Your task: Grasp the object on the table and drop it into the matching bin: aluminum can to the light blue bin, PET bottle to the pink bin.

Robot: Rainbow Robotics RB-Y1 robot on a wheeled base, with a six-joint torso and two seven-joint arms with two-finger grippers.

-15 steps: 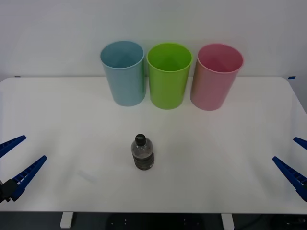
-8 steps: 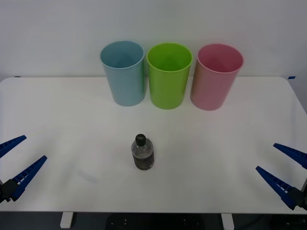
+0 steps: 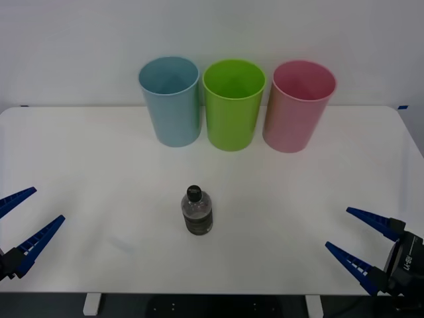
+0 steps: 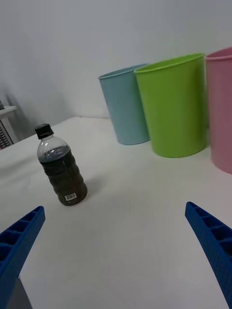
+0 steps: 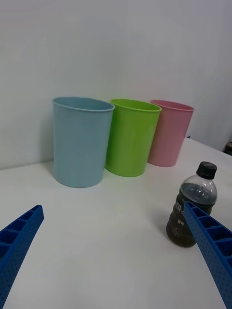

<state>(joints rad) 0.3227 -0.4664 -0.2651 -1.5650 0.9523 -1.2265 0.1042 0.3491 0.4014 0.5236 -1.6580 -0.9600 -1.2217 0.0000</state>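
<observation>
One bottle (image 3: pixel 197 212) left of right claw (image 3: pixel 364 246)

One PET bottle (image 3: pixel 197 212), clear with a black cap and a dark label band, is standing upright on one white table (image 3: pixel 298 192). Three tapered round bins are standing in a single row at the table's far side: one light blue bin (image 3: pixel 170 101), one lime green bin (image 3: pixel 233 105) and one pink bin (image 3: pixel 298 106). Two grippers are showing at the near corners, one left gripper (image 3: pixel 21 222) and one right gripper (image 3: pixel 358 244), each carrying two blue ribbed fingers spread apart, making four fingers in all.
</observation>
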